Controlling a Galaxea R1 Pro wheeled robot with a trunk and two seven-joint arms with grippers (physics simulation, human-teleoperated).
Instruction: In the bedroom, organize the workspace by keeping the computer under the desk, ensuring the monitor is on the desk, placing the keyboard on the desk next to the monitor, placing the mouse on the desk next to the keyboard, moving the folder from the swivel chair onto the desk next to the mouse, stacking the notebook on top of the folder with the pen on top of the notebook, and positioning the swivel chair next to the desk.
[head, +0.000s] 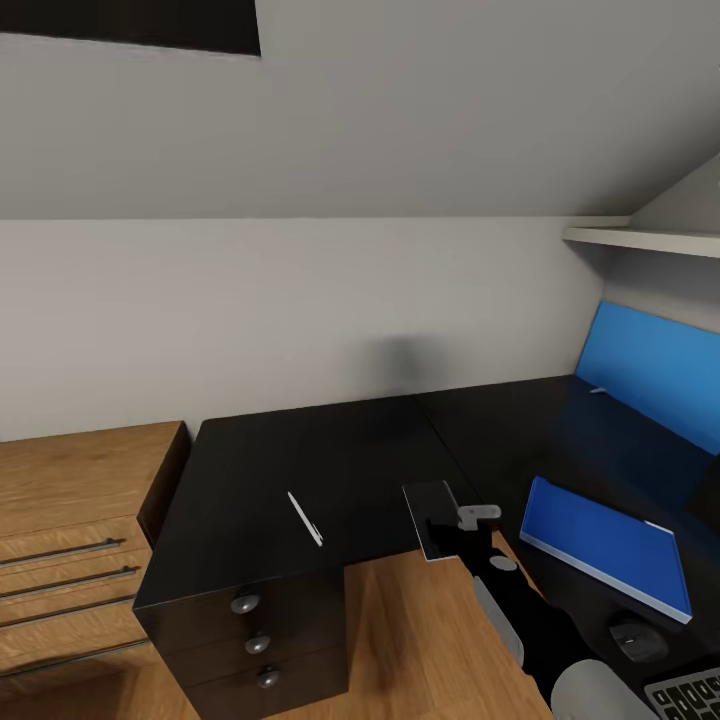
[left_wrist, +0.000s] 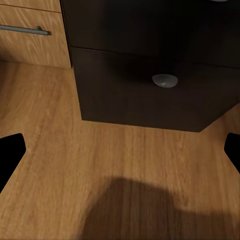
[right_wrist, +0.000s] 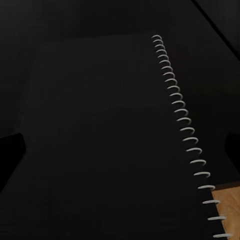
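Head view: black L-shaped desk (head: 300, 470) fills center and lower right; top matte, mostly bare. Pale grey sloped wall (head: 300, 150) above, white shelf (head: 650, 240) upper right. Wooden dresser (head: 70, 520) w/ bar handles lower left, touching the desk's drawer unit (head: 255, 640). Plank floor (head: 420, 640) bottom center.

Pen (head: 305, 518) lies flat on desk, center. Notebook (head: 432, 518) at desk's front edge, center-right, partly overhanging, right gripper (head: 462, 530) over it; jaw state: cannot tell. Right wrist view: dark cover, spiral binding (right_wrist: 182, 122).

Folder (head: 610, 545) on desk, lower right; mouse (head: 635, 640) just below it; keyboard (head: 690, 700) at bottom-right corner. Blue panel (head: 655, 370) at right edge.

Left wrist view: left gripper (left_wrist: 120, 150) spread wide, nothing held, above floor near drawer unit.
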